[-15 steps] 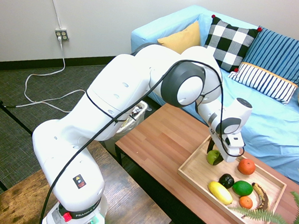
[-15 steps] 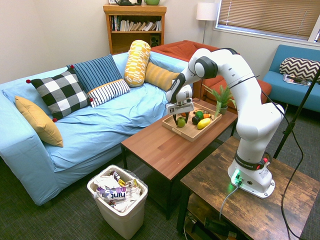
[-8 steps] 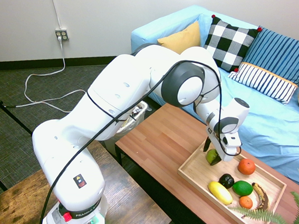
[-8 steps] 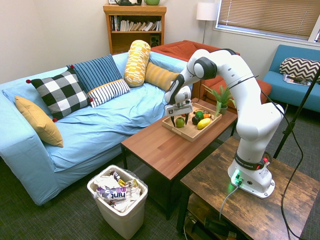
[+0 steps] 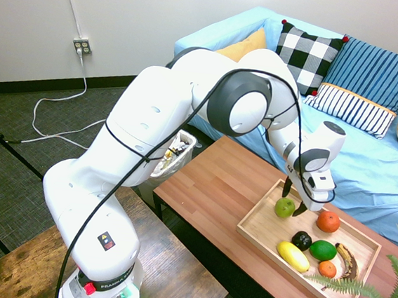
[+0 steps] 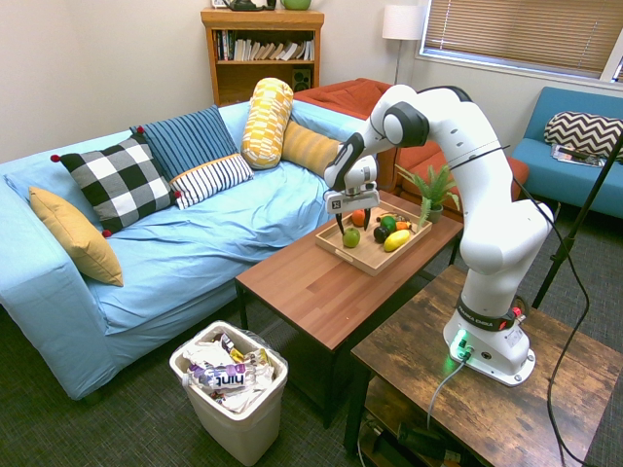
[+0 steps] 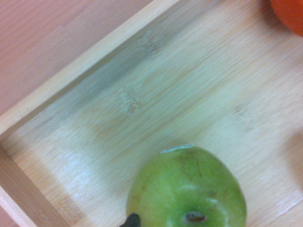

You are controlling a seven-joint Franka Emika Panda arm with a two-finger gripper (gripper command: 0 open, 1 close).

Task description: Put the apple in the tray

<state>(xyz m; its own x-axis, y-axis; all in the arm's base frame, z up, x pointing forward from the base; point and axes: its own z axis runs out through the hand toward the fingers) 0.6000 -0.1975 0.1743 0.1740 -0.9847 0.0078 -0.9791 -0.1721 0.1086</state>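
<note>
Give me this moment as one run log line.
apple: in tray | tool: open, above apple | placing: looks done

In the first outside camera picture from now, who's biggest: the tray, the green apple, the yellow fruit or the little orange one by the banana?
1. Tray
2. Yellow fruit
3. Green apple
4. Little orange fruit, just a bit smaller than the apple

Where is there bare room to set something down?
The wooden table is bare beyond the tray's apple end. Inside, a bare strip separates the apple from the black fruit. Crowded: black fruit, green fruit, yellow fruit, banana.
</note>
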